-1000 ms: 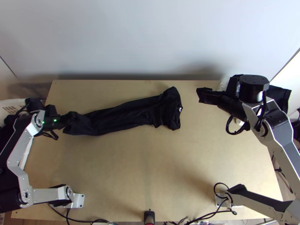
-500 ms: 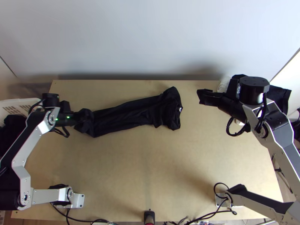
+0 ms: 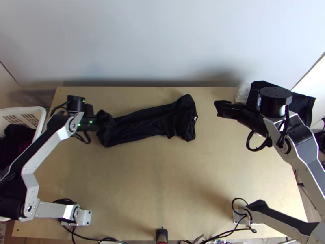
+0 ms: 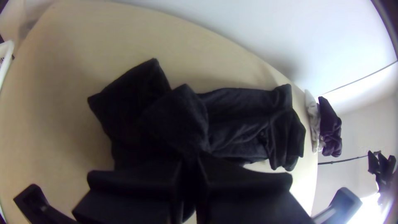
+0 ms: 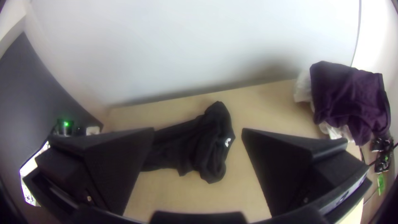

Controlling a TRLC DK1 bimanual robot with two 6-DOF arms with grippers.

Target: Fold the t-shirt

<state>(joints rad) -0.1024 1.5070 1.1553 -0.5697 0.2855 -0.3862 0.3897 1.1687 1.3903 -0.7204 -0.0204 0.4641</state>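
Note:
The black t-shirt lies as a long narrow folded strip across the table's far half, its wider bunched end to the right. My left gripper is at its left end, where the cloth is lifted and bent back over itself. In the left wrist view, the fingers of my left gripper are closed together on a fold of the t-shirt. My right gripper stands right of the cloth, apart from it. In the right wrist view, my right gripper has widely parted fingers, with the t-shirt beyond them.
At the left edge stands a white basket with dark cloth inside. Another dark cloth, purple in the right wrist view, lies over whitish plastic at the table's far right. Bare wood lies in front of the t-shirt.
My left gripper has moved right with the t-shirt's left end, making the strip shorter. The bunched right end has stayed put, and the right arm has shifted only slightly.

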